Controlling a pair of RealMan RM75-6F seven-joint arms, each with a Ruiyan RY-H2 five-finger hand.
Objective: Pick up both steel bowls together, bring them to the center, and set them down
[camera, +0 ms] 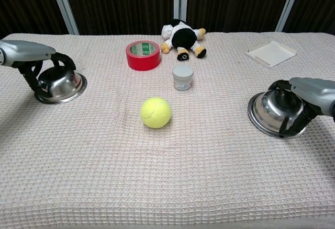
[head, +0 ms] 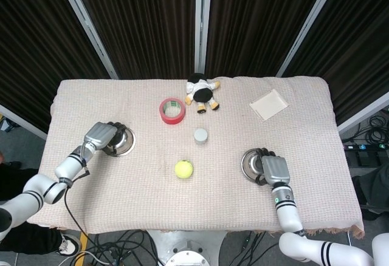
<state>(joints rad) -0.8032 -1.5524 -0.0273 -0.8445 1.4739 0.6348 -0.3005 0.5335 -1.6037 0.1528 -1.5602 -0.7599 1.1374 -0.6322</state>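
since both bowls must rise together, the left hand (camera: 36, 64) clasps the nine o'clock steel bowl (camera: 62, 85) while the right hand (camera: 309, 95) clasps the four o'clock steel bowl (camera: 275, 114), fingers curled around each bowl's sides.

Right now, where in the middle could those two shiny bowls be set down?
Bare cloth lies either side of the yellow tennis ball and along the near edge. It is crowded behind: small white jar, red tape roll, black-and-white plush toy.

The table (head: 121, 187) is covered with a pale waffle-weave cloth (camera: 167, 187). Resting on the cloth: two steel bowls, left (camera: 58, 85) and right (camera: 275, 115); a tennis ball (camera: 155, 112); a red tape roll (camera: 142, 55); a small jar (camera: 182, 77); a plush toy (camera: 182, 38); a white tray (camera: 271, 53).
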